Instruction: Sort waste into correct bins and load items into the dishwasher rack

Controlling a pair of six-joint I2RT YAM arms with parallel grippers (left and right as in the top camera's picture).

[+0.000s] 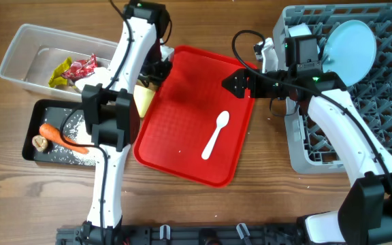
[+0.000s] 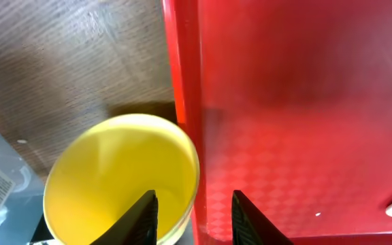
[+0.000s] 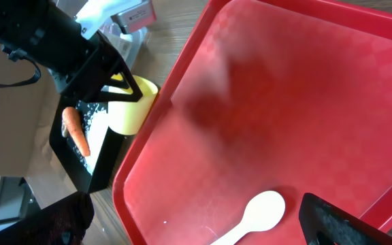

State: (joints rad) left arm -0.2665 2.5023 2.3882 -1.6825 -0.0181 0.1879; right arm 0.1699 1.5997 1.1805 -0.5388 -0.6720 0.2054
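Left gripper [image 2: 196, 204] is over the yellow cup [image 2: 121, 170], one finger [image 2: 145, 218] inside the mouth and the other outside, above the red tray [image 2: 305, 102]. The jaws are part open astride the rim, with a gap on both sides and no clamp seen. The cup is upright on the table, right against the tray's left edge and between the tray and the black tray [image 1: 39, 109]. Right gripper [image 1: 240, 83] is spread wide with nothing in it, hovering over the far right part of the red tray. White spoon [image 1: 216, 134] lies on the red tray, near of that gripper. The black tray holds a carrot [image 1: 60, 135], rice [image 1: 80, 126] and a brown lump [image 1: 40, 142]. Clear tub [image 1: 19, 47], far left, holds the red and yellow-green wrappers [image 1: 73, 70]. Pale blue plate [image 1: 349, 42] stands in the grey rack [image 1: 386, 102], far right
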